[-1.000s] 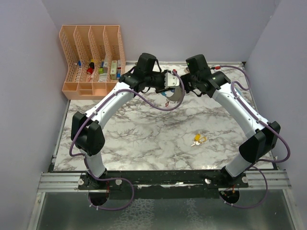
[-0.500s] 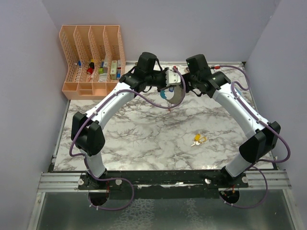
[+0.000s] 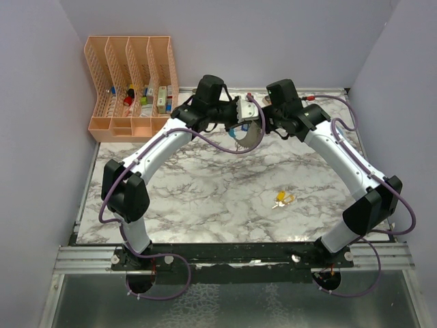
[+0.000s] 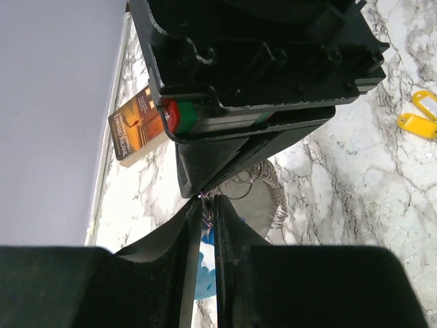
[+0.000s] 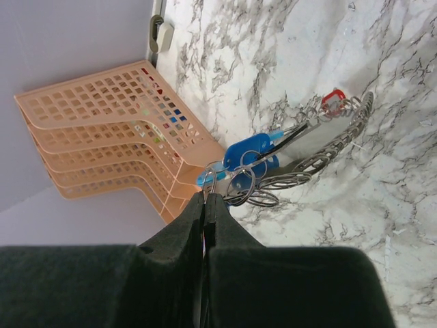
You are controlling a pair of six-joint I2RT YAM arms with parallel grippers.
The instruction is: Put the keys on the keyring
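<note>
Keyring (image 3: 247, 134) aloft between both claws, far-centre over worktop (image 3: 205, 191).
Right claw (image 5: 205, 196) pinched shut on its ring; left claw (image 4: 208, 201) a thin slit, hold unclear. Risk: opposed pull could twist ring free, bunch drops.

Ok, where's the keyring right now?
Top view, far centre of the table: the keyring hangs from the right gripper, with the left gripper close beside it.

Marbled tabletop (image 3: 205, 198), peach slotted organizer (image 3: 130, 82) far-left, yellow-tagged keys (image 3: 282, 199) right-centre.
</note>
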